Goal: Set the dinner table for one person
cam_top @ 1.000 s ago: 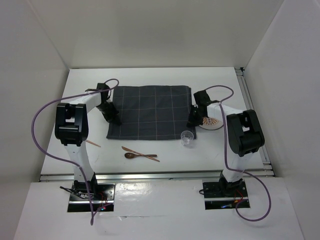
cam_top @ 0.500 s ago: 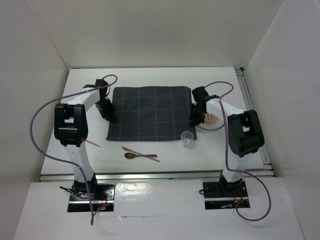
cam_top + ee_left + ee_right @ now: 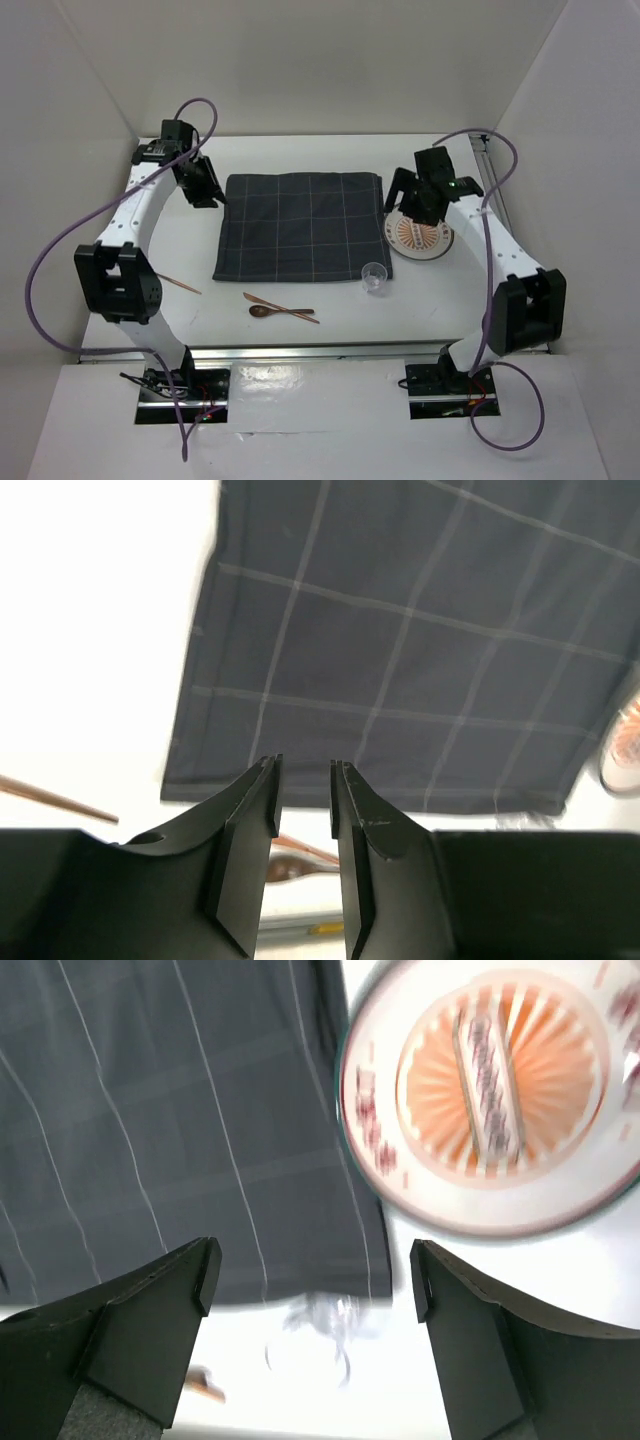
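The dinner table (image 3: 300, 160) is the white tabletop. A dark grey checked cloth (image 3: 300, 225) lies flat on its middle. An orange-patterned plate (image 3: 420, 237) sits against the cloth's right edge. A clear cup (image 3: 375, 277) stands by the cloth's near right corner. My left gripper (image 3: 210, 195) hovers off the cloth's far left corner, slightly open and holding nothing (image 3: 305, 765). Raised over the plate's far side, my right gripper (image 3: 405, 205) is wide open and holds nothing (image 3: 315, 1255). The wrist views show the cloth (image 3: 400, 650) and the plate (image 3: 490, 1090) below.
A wooden spoon (image 3: 262, 311) and a wooden knife (image 3: 285, 305) lie near the front, left of the cup. Another wooden utensil (image 3: 182, 285) pokes out beside the left arm. White walls enclose three sides. A silver rail (image 3: 300, 350) runs along the near edge.
Both grippers opened and lifted away from the cloth's side edges. Both arms rose and swung back, and more of the plate now shows.
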Controlling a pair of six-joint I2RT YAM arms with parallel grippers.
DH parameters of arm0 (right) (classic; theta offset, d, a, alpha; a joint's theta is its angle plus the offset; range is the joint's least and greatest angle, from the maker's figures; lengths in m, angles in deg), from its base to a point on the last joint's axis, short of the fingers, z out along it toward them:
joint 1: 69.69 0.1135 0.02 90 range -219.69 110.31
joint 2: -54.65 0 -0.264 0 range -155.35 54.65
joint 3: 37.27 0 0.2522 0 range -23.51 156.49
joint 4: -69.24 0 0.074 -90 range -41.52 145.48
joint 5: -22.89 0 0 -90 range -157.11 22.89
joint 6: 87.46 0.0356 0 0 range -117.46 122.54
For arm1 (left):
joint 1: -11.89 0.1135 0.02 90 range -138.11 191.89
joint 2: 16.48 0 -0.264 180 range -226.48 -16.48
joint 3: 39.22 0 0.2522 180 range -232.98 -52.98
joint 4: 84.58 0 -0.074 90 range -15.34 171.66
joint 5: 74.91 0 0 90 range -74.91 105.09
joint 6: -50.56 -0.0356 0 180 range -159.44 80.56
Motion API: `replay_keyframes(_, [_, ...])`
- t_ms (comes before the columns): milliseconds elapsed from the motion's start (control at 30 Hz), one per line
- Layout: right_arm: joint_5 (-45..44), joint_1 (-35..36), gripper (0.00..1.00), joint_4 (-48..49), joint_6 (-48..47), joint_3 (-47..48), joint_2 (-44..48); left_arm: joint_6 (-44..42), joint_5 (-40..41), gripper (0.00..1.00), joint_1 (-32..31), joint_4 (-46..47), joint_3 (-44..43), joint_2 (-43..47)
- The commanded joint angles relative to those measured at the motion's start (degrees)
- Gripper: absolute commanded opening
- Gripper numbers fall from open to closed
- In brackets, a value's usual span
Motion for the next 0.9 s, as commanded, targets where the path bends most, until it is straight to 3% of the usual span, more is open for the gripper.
replay_keyframes(0, [5.27,2.77,0.89,-2.66,-1.18,-6.43,4.09,-2.33,-2.66,0.43,0.12,-0.16,3.34,6.13])
replay_keyframes(133, [6.4,6.99,0.89,-1.71,0.92,-13.81,7.88,-2.33,-3.36,0.43,0.12,0.45,5.02,7.63])
replay_keyframes(400, [7.56,8.76,0.73,2.69,3.21,-21.64,6.74,-1.8,-4.42,0.36,-0.94,0.46,5.64,7.63])
replay_keyframes(633, [6.5,9.28,0.33,5.07,4.26,-22.97,4.45,-1.8,-4.42,0.35,-0.94,1.07,7.83,8.16])
replay_keyframes(733, [5.37,9.81,0.28,4.46,4.26,-22.35,4.45,-1.8,-4.94,0.35,-0.94,1.07,7.31,8.16])
replay_keyframes(867, [1.94,9.81,0.02,0.6,4.26,-18.16,4.45,-1.8,-4.95,0.35,-0.94,0.91,5.99,8.16])
